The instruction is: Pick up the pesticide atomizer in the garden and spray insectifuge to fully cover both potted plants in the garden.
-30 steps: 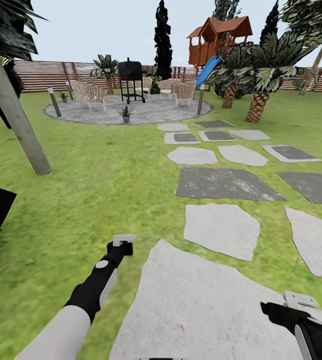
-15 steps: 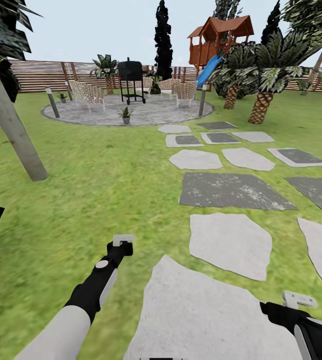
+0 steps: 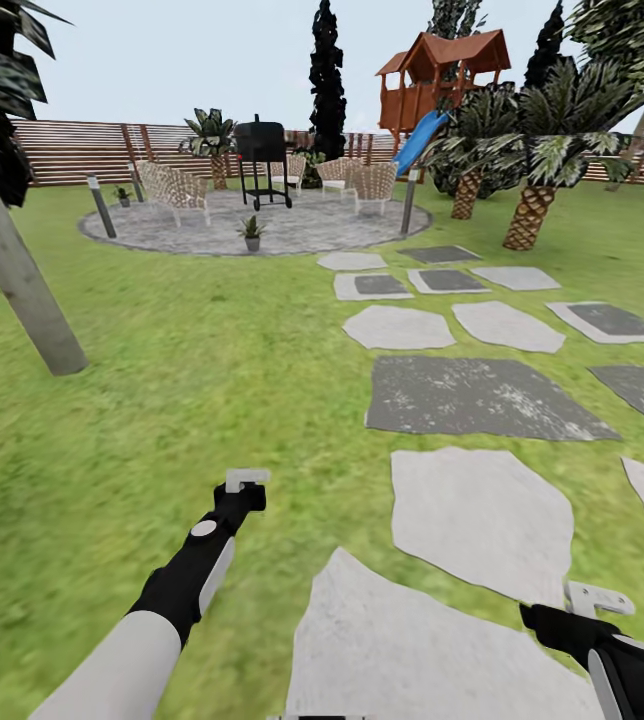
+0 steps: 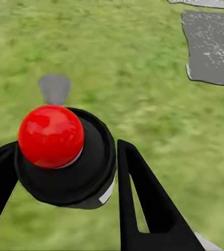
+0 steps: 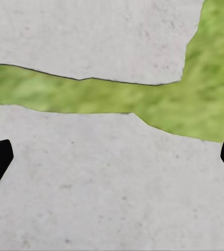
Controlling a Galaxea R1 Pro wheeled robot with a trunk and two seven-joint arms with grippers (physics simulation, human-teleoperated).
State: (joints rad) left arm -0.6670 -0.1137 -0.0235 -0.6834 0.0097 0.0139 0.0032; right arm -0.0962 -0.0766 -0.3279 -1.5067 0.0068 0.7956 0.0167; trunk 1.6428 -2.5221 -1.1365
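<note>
In the left wrist view, a dark round bottle with a red ball top, the pesticide atomizer [image 4: 65,157], sits between the two black fingers [image 4: 143,204] of my left gripper, which is shut on it. The head view shows my left gripper [image 3: 243,494] held low over the lawn. My right gripper [image 3: 552,620] hangs over a pale stepping stone [image 3: 422,650], its fingertips wide apart and empty [image 5: 112,157]. Far ahead on the grey round patio [image 3: 312,228], one small potted plant [image 3: 252,230] stands near the front edge. Another potted plant [image 3: 124,194] is at the patio's left.
A leaning tree trunk [image 3: 17,275] rises at the left. Stepping stones [image 3: 477,395] run ahead on the right towards palms [image 3: 532,205]. Wicker chairs [image 3: 177,190], a black grill [image 3: 261,155] and grey bollard lamps [image 3: 100,205] stand on the patio before the fence.
The whole view has shifted: stepping stones and tree trunk have slid down and outward as the camera moved forward across the lawn. Both arms keep the same pose.
</note>
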